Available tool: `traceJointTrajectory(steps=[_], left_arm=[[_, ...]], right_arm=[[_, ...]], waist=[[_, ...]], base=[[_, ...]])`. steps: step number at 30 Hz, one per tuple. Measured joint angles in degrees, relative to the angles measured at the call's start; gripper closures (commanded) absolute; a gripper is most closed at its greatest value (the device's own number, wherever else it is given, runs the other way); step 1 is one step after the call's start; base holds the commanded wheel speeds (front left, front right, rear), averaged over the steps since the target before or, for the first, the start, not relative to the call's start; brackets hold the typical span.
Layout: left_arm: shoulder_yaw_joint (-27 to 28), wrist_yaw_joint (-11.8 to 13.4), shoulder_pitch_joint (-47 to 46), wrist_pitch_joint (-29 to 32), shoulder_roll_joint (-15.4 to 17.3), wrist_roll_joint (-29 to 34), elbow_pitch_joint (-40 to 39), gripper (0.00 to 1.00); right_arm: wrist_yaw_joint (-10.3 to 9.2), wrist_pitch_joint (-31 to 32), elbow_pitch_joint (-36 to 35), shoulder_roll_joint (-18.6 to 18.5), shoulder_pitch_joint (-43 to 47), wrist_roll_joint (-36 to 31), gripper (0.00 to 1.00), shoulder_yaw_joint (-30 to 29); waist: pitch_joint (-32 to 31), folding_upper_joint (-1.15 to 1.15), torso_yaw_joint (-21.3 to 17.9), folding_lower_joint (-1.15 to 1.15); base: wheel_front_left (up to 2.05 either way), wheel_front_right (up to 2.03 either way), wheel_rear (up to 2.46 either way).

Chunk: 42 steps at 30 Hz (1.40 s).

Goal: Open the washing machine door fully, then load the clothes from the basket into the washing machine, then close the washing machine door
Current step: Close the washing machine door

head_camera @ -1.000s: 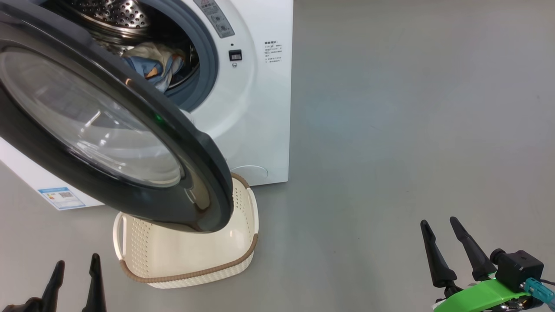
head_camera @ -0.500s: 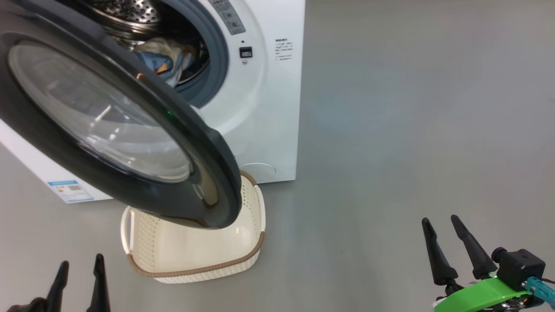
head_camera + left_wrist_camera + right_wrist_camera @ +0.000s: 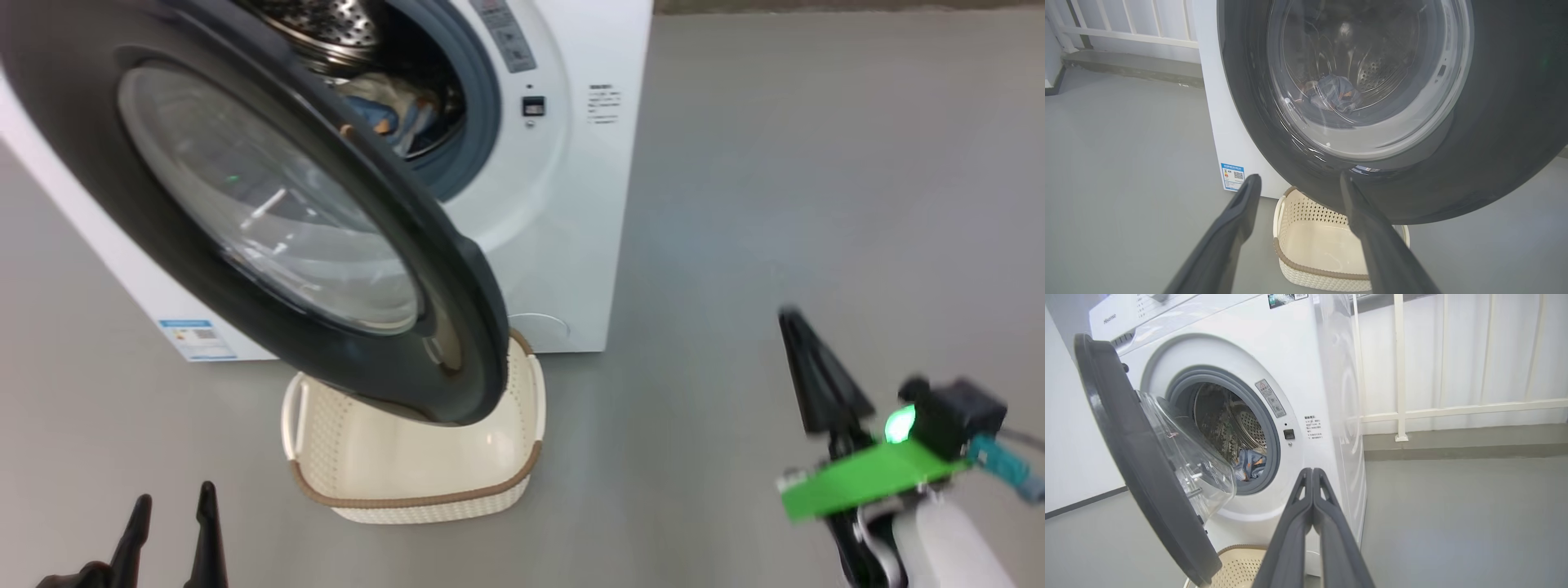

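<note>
While the right gripper has its two dark fingers pressed flat together, clamping nothing and touching nothing, the left gripper is spread wide, with nothing between its fingers. In the head view the right gripper is smeared by blur over the grey floor, well apart from the washing machine. The left gripper's base is cut off by the bottom edge there, and its tips stand apart from the basket.

The washing machine door hangs open, swung out to the robot's left of the drum mouth, its lower edge above the basket. The clothes lie in the steel drum as a blue and cream bundle. The basket sits on the floor just before the machine.

In the head view the black ring hides the basket's far side and part of the drum mouth, and the machine's top is cut off. In the left wrist view one fingertip overlaps the ring. The clothes show there dimly through the glass bowl, their print impossible to make out. The blue label sticker is too small to read.
</note>
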Motion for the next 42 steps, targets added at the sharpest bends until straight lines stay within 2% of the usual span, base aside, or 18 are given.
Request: traceJointTrajectory(steps=[8,13,17,23,30,34,37,42], left_arm=[[-0.8,0.0,0.0,0.0,-0.2,0.0,0.0,0.0],[-1.5,0.0,0.1,0.0,-0.7,-0.1,0.0,0.0],[-1.9,0.0,0.1,0.0,-0.9,-0.3,0.0,0.0],[-2.1,0.0,0.0,0.0,-1.2,-0.6,0.0,0.0],[-2.6,0.0,-0.4,0.0,-2.1,-1.0,0.0,0.0],[-2.9,0.0,-1.6,0.0,-2.6,-1.1,0.0,0.0],[-3.2,0.0,-2.9,0.0,-2.7,-1.5,0.2,0.0],[-3.5,0.0,-3.8,0.0,-3.1,-2.0,0.5,0.0]], right_arm=[[0.0,0.0,-7.8,1.6,-8.6,2.5,1.0,4.9],[0.0,0.0,-12.0,2.5,-10.3,3.8,1.0,10.8],[0.0,0.0,-12.4,3.0,-10.3,4.5,1.0,17.2],[0.0,0.0,-6.3,2.9,-10.2,6.5,1.0,24.9],[0.0,0.0,1.0,2.7,-10.2,6.6,1.0,27.7],[0.0,0.0,5.4,2.7,-10.2,6.8,1.0,27.4],[0.0,0.0,8.7,2.9,-10.3,6.8,1.0,24.7],[0.0,0.0,10.4,3.4,-12.3,6.7,1.0,22.6]], waist=[[-1.2,0.0,3.2,0.0],[-1.9,0.0,5.5,0.0],[-2.1,0.0,7.4,0.0],[-1.3,0.0,9.9,0.0],[0.5,0.0,11.5,0.0],[2.0,0.0,12.2,0.0],[3.2,0.0,12.8,0.0],[4.5,0.0,13.4,0.0]], base=[[0.0,0.0,0.0],[0.0,0.0,0.0],[0.0,0.0,0.0],[0.0,0.0,0.0],[0.0,0.0,0.0],[0.0,0.0,0.0],[0.0,0.0,0.0],[0.0,0.0,0.0]])
